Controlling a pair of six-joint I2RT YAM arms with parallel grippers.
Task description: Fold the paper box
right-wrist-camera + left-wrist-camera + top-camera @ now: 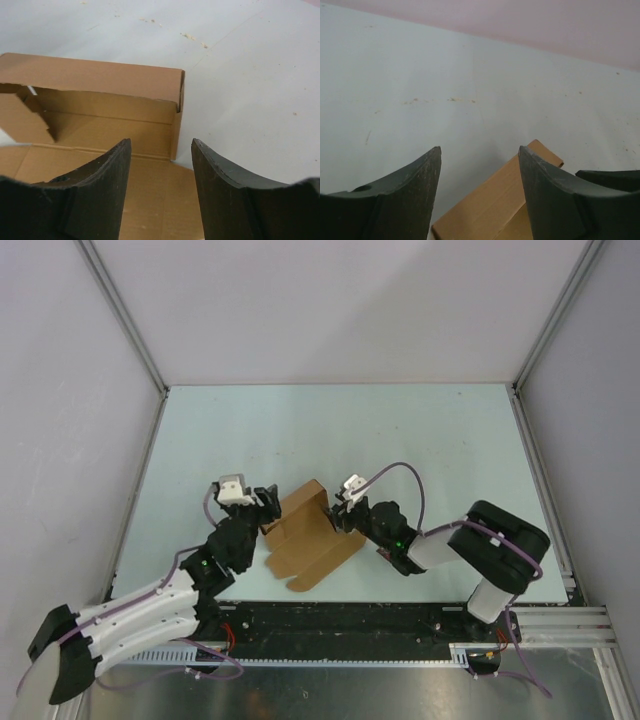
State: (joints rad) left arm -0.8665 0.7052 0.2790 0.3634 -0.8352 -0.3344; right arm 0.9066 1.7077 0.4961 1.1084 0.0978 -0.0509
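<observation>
1. Two black two-finger grippers are raised over the middle of the pale blue-green tabletop [420,440]. Your left gripper [266,504] has its jaws spread and holds nothing. Your right gripper [342,512] is likewise released.
2. Between them lies the plain brown kraft cardboard box [310,535], with one gripper at each side edge.
3. You are, I judge, partway through. The far wall stands upright with one corner formed, but the near panels lie flat. The remaining walls and tabs are yet to be folded.
4. Your left wrist view catches only a strip of cardboard, and you cannot tell whether a finger touches it.
5. Your right wrist view cuts off the box's left end.
</observation>
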